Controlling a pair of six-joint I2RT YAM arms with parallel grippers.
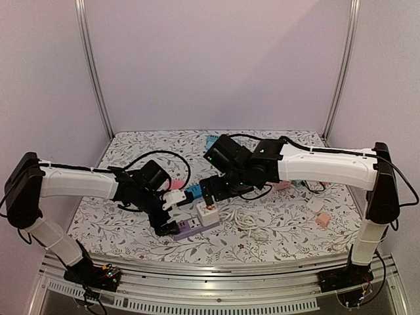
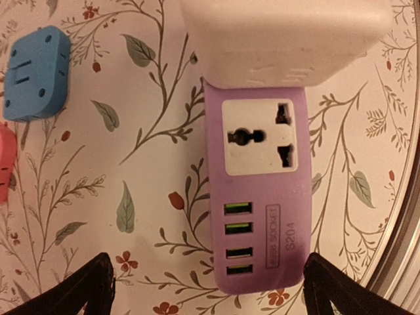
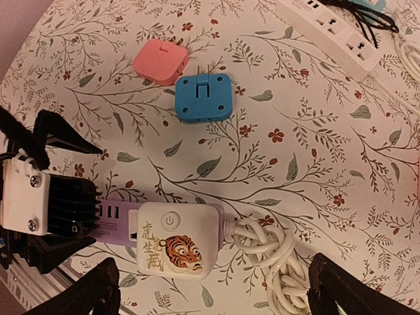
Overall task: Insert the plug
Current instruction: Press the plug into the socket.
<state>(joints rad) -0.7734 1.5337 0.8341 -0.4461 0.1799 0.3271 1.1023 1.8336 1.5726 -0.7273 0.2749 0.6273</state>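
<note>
Near the front edge of the bench (image 3: 295, 164), the white tiger-printed plug (image 3: 174, 246) sat atop the purple socket strip (image 2: 256, 190), covering one end. The right hand (image 3: 211, 262) hung wide open over the plug. The left hand (image 2: 207, 259), also open, straddled the strip's USB end.
</note>
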